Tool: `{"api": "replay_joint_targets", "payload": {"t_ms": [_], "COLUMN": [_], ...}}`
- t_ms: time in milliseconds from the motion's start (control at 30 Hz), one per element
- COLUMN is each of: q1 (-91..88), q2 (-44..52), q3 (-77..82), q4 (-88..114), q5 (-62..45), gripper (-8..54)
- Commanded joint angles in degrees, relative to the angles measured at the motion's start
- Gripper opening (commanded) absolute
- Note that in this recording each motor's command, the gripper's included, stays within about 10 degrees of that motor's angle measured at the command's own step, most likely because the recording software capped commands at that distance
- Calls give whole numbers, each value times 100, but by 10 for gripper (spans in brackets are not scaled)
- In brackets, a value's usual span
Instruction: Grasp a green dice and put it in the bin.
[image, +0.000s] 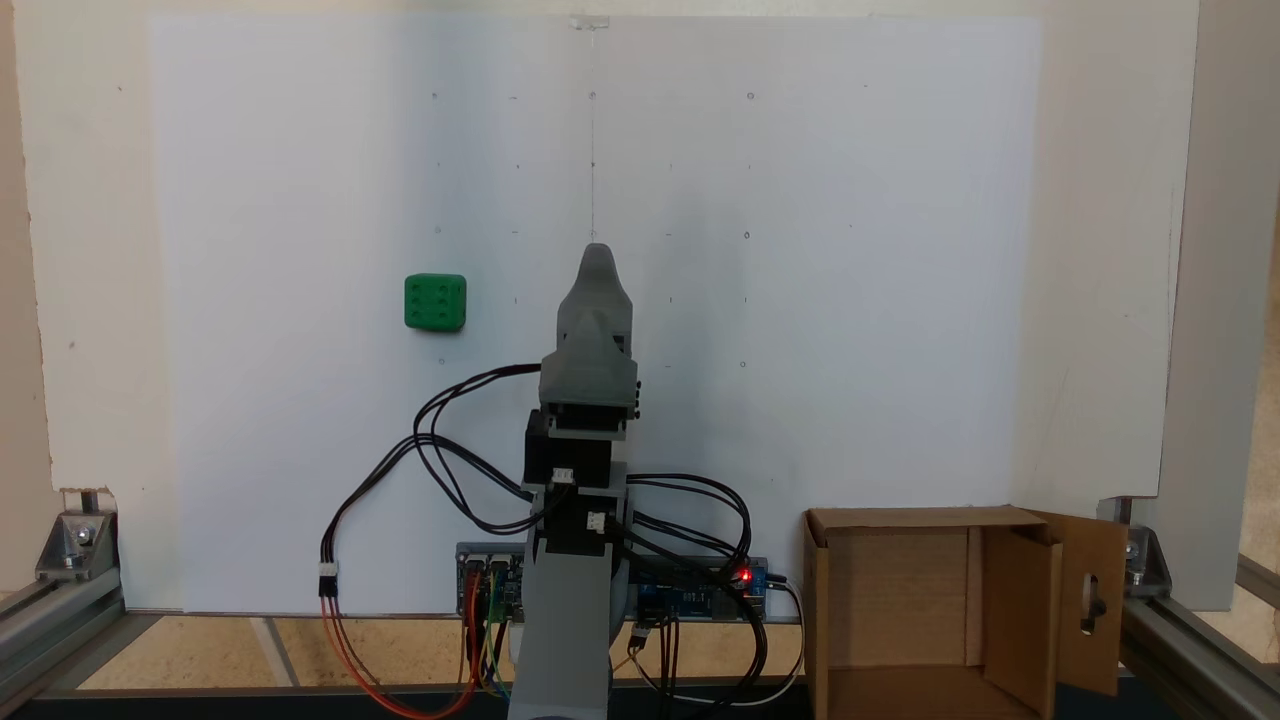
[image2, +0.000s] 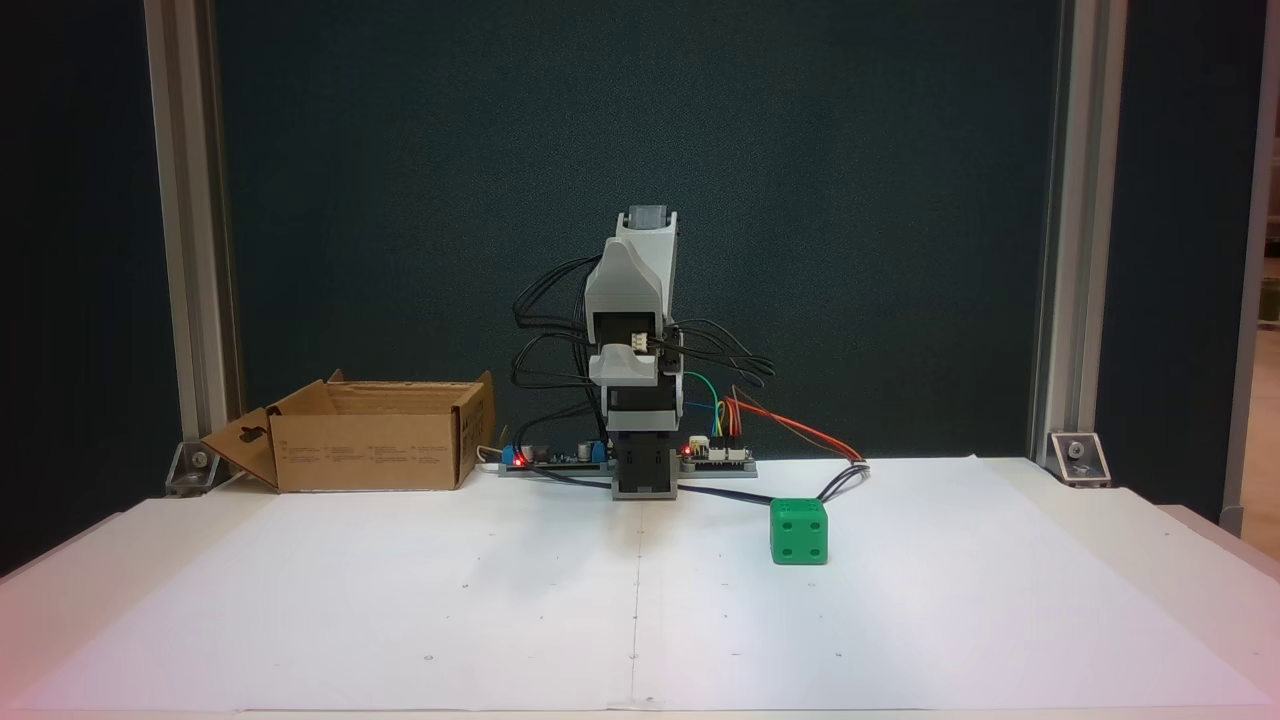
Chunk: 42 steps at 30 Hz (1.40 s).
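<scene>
The green dice (image: 435, 302) (image2: 799, 532) lies on the white sheet, apart from everything else. It sits left of the arm in one fixed view and right of it in the other. The bin (image: 910, 518) (image2: 370, 460), an open brown cardboard box with a handle cutout in one flap, stands beside the arm's base at the table's edge. The arm is folded up over its base. My gripper (image: 597, 258) points out over the sheet, off to the side of the dice and with nothing visible in it. The gripper is partly open.
Circuit boards (image2: 715, 458) with red lights and loose cables (image: 440, 440) lie around the arm's base. Aluminium frame posts (image2: 190, 240) and corner brackets (image2: 1076, 455) stand at the table's corners. The white sheet (image2: 400, 600) covers the table.
</scene>
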Motion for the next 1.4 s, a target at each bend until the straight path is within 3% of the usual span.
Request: {"api": "replay_joint_targets", "payload": {"t_ms": [0,1367], "q1": [-53,-105], "q2": [624,615], "q3": [272,272], "q4": [773,826], "q5": [202,202], "gripper": [449,450]}}
